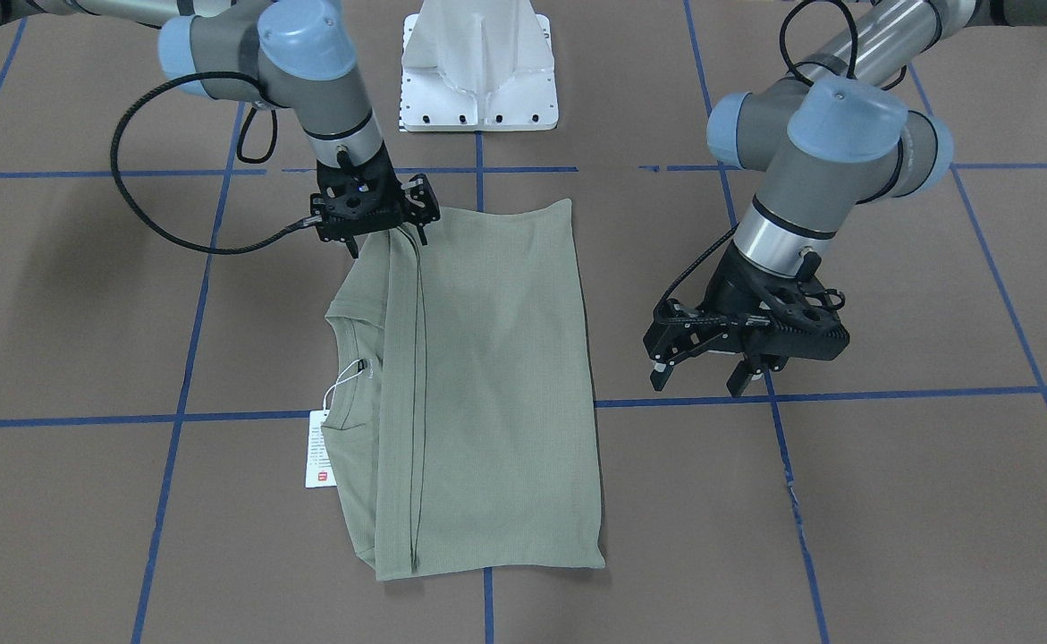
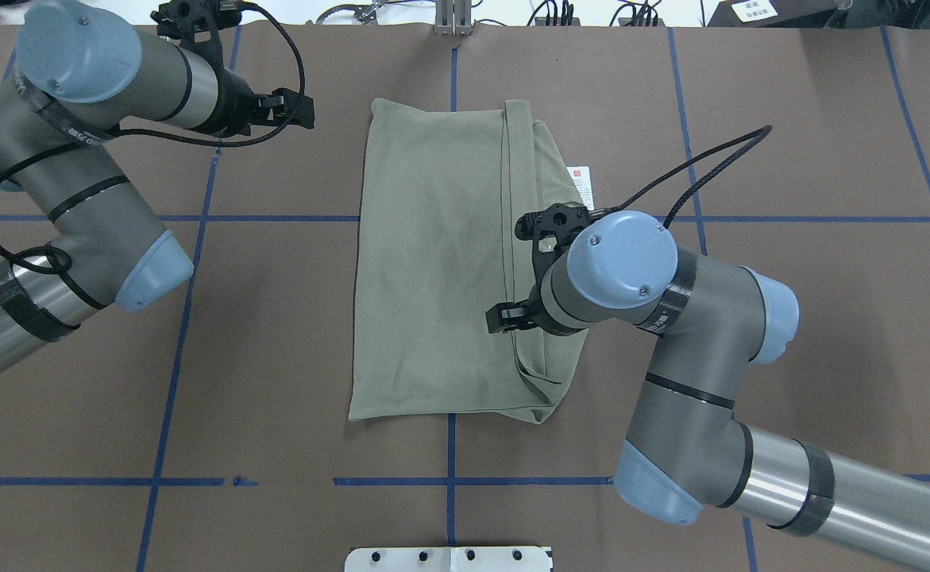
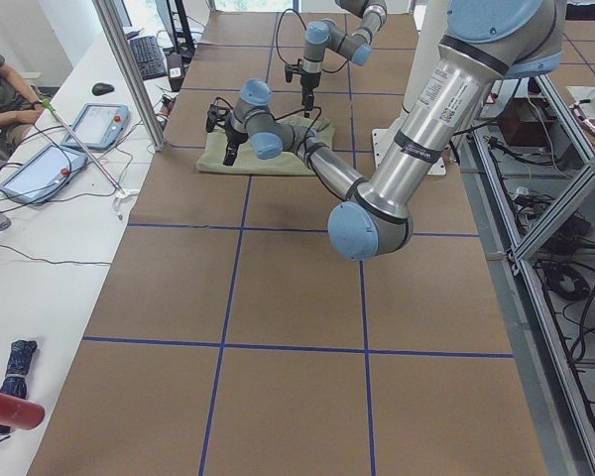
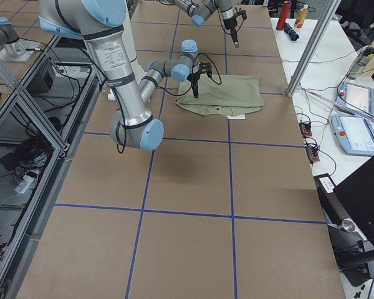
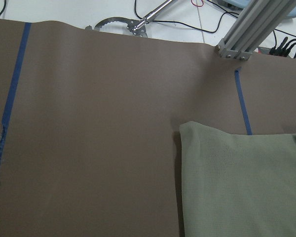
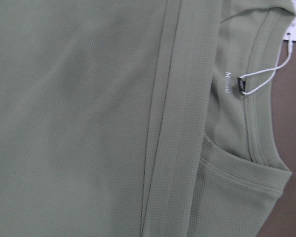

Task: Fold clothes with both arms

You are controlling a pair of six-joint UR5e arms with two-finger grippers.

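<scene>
The pale green shirt lies flat on the brown table, straight out in front of the white pedestal base. It is folded into a long rectangle with one short edge toward the base and the other away from it. A narrow folded band runs the length of the shirt on the side to the base's right. Beyond that band the ribbed collar pokes out sideways, and the white hang tag rests on the table just beside it, on its string. The right gripper points down at the shirt corner nearest the base, where the band ends. Its fingers stand apart above the cloth there. They do not touch the fabric, and the right wrist view shows only the band and collar lying smooth. The left gripper hangs farther out from the base and off to its left, clear of the shirt's plain long edge. It is over bare table by a blue tape line. Its fingers are spread wide with nothing between them.
</scene>
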